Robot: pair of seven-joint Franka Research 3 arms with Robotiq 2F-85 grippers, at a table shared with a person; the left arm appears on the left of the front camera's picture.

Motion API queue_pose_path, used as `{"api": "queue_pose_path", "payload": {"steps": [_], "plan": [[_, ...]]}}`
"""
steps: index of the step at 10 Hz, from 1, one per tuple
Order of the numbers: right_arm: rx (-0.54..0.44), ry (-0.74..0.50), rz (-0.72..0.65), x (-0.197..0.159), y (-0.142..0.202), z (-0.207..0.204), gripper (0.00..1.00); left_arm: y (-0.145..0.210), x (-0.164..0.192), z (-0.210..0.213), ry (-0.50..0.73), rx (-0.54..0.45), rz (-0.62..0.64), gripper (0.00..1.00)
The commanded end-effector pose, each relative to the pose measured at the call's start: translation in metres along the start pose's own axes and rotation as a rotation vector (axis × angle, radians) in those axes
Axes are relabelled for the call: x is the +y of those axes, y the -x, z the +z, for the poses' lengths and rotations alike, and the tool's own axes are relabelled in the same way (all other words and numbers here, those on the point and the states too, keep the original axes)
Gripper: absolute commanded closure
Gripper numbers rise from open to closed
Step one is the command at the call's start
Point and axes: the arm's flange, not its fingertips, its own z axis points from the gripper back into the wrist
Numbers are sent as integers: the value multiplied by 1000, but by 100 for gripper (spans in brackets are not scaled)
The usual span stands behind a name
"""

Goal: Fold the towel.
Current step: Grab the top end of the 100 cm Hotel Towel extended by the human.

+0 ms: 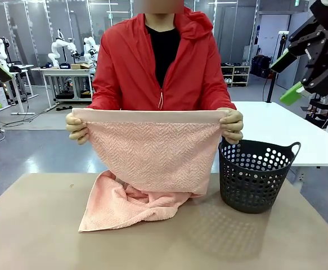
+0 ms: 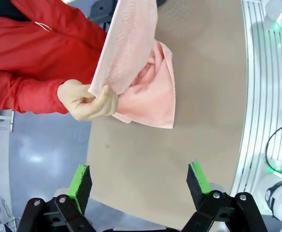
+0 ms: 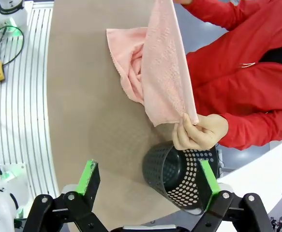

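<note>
The table point(image 1: 34, 225) ran across the front view, and the person point(image 1: 130, 62) in a red jacket stood at its far side. The towel point(image 1: 152, 152) hung from the person's hands with its smooth hem stretched level at the top. Its lower part lay bunched on the table beside the basket point(image 1: 256, 174). The step in hand looked like the opening one: the towel was being spread by its top corners, with no fold made yet. The left gripper point(image 2: 138, 174) and the right gripper point(image 3: 148, 169) hovered high at the left and right ends of the table, jaws wide and empty, well apart from the cloth. One hand point(image 1: 76, 128) pinched one top corner and the other hand point(image 1: 231, 125) pinched the second, just above the basket's rim. The next move probably called for the grippers to come in to the top corners held by the person.
</note>
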Motion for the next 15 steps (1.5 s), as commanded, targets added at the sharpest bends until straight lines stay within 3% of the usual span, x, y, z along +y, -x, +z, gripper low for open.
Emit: {"api": "queue_pose_path", "payload": {"steps": [1,3,4,6,9,11,13,15], "plan": [[8,1,-22,3,2,2,0,-2,1,2,-19,14,6,0],[-2,-1,2,0,1,1,0,0,0,1,0,0,-5,0],[68,-47,12,-11,-23,-16,0,-31,-1,-1,12,4,-50,0],[137,-98,63,-37,-58,-33,0,-69,16,-17,35,167,-50,0],[222,-81,93,-62,-97,-62,0,-120,36,-45,83,254,-102,0],[244,-89,85,-70,-107,-80,0,-141,48,-63,97,301,-132,0],[272,-89,70,-82,-108,-98,0,-150,56,-72,95,276,-158,0],[297,-67,65,-100,-104,-128,0,-152,71,-105,170,289,-183,0]]}}
